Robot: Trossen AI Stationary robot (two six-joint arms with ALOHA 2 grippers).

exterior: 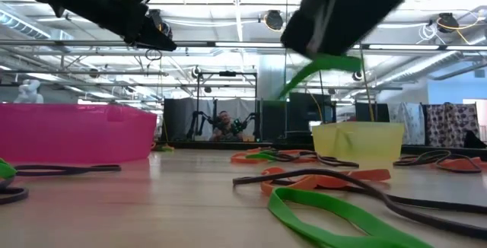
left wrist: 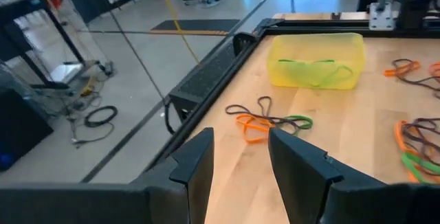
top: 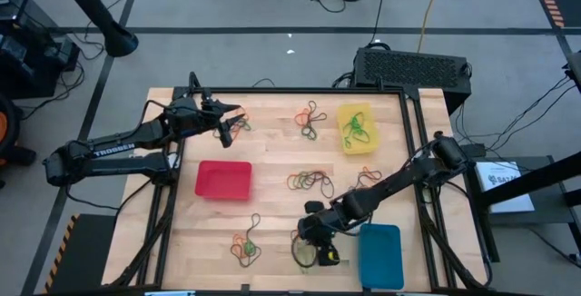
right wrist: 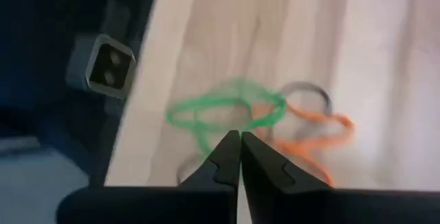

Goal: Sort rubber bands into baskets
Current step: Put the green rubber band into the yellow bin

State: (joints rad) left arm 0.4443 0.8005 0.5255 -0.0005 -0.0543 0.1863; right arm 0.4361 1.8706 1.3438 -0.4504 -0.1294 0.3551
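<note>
— Three shallow plastic baskets on the wooden table [top: 272, 232]: where does each sit?

— Red rectangular basket [top: 223, 179] left of centre. Yellow basket [top: 357, 129] near the far right corner, green loops already lying in it. Blue basket [top: 379, 254] at the near right edge.

— Loose thin rubber bands?

— Scattered in clumps. Orange, green and dark tangle [top: 310, 120] just beside the yellow basket; another tangle [top: 310, 182] mid-table; a small cluster [top: 245, 242] near the front edge.

— Right claw [top: 320, 251]?

— Low at the front, just beside the blue basket. Fingers pressed together, pinching a thin green rubber band [right wrist: 227, 110]; the loop is blurred in the wrist view. An orange band [right wrist: 313, 138] and a dark one lie on the wood close behind it.

— Left claw [top: 227, 122]?

— At the far left of the table, near a small clump of bands. Fingers [left wrist: 196, 165] spread, nothing between them.
</note>
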